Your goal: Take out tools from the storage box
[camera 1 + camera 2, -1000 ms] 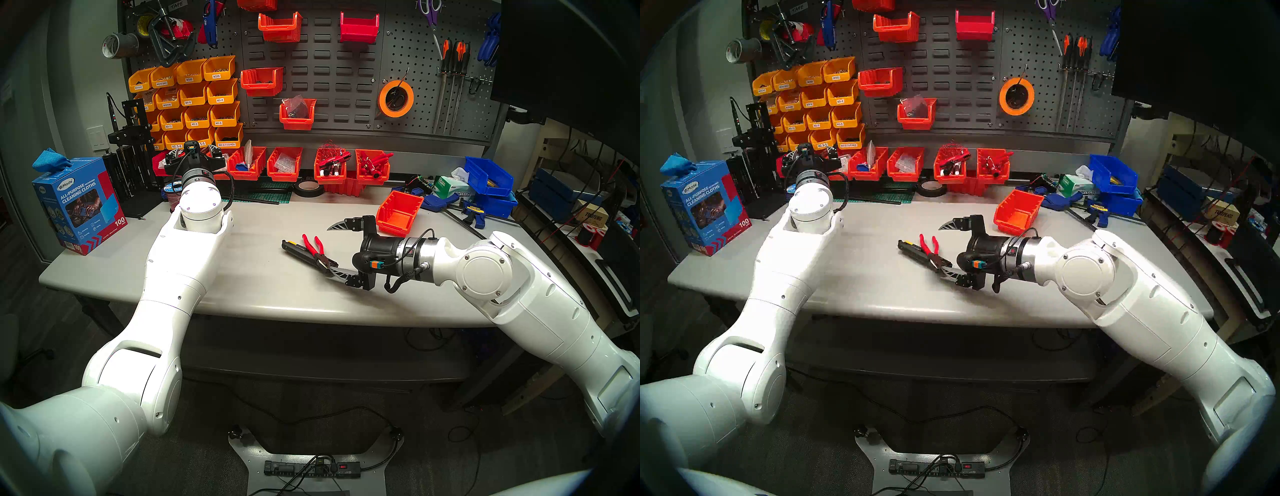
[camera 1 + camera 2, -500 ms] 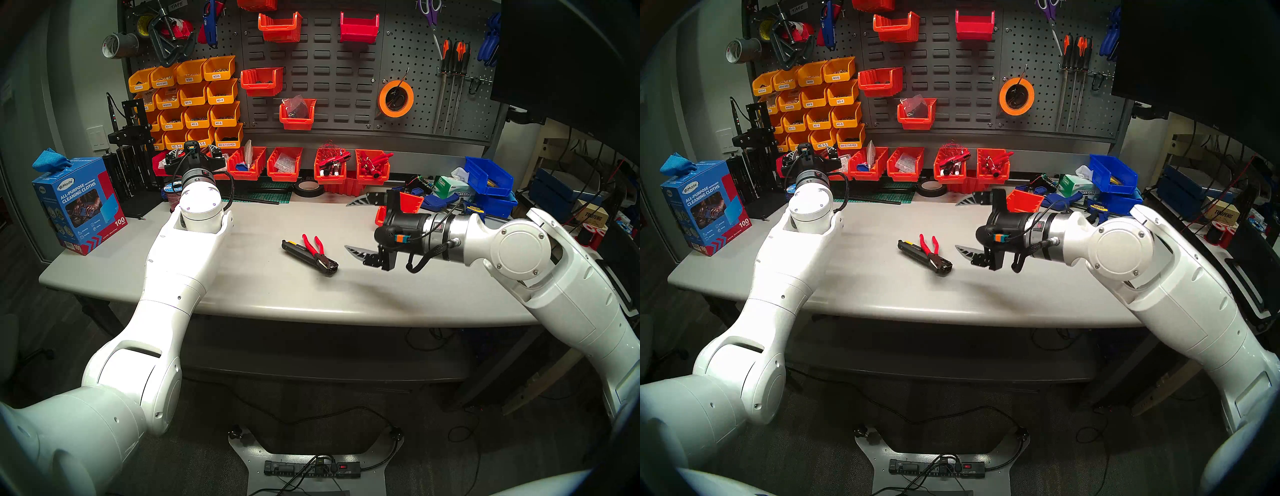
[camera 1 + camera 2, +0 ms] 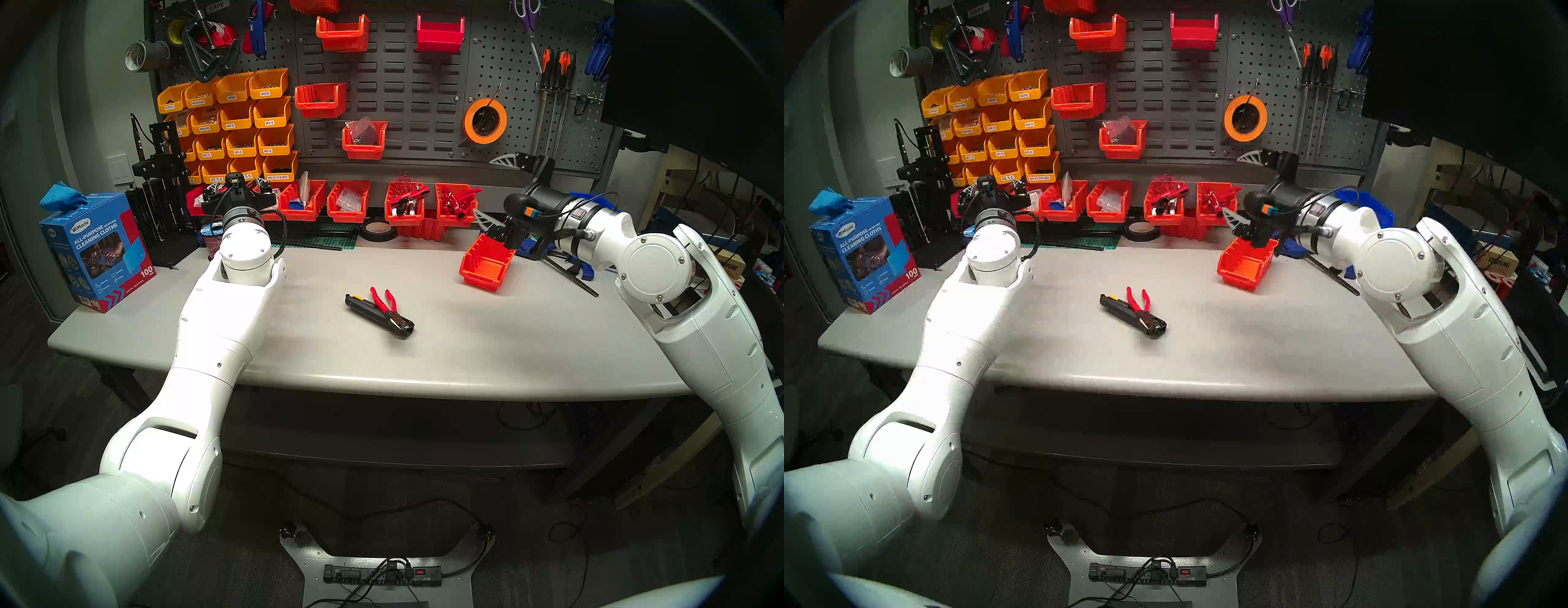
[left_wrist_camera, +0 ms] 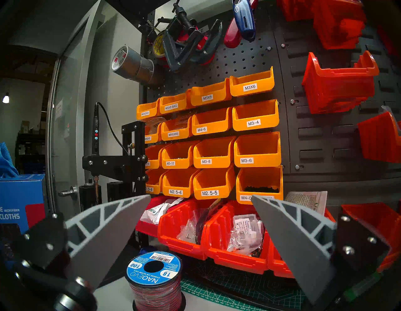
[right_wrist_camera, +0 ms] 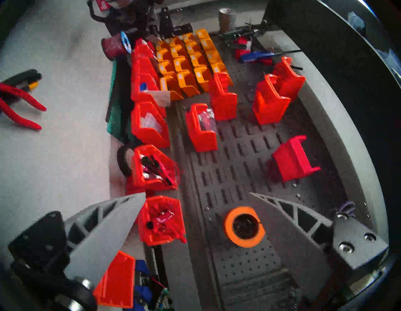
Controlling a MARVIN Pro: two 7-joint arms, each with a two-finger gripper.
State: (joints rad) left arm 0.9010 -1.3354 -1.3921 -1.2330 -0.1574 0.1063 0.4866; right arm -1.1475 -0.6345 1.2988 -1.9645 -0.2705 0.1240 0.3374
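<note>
Tools lie out on the bench, bin stands empty

Pliers [image 3: 384,302] with red handles rest on the grey bench [image 3: 297,361], lying across a black hand tool [image 3: 375,314] with a yellow end; the pair sits near the bench's middle. Well apart from them, toward the right rear, the orange-red storage box [image 3: 485,265] stands on the bench with nothing visible inside. The right gripper [image 3: 494,189] is raised above and just behind the box, pointing toward the pegboard [image 3: 403,106], its fingers [image 5: 104,234] spread wide and holding nothing. The left gripper [image 4: 200,239] is at the bench's far left rear, facing the yellow labelled bins [image 4: 217,141] and a wire spool [image 4: 155,280], its fingers [image 4: 102,236] likewise spread and empty.
</note>
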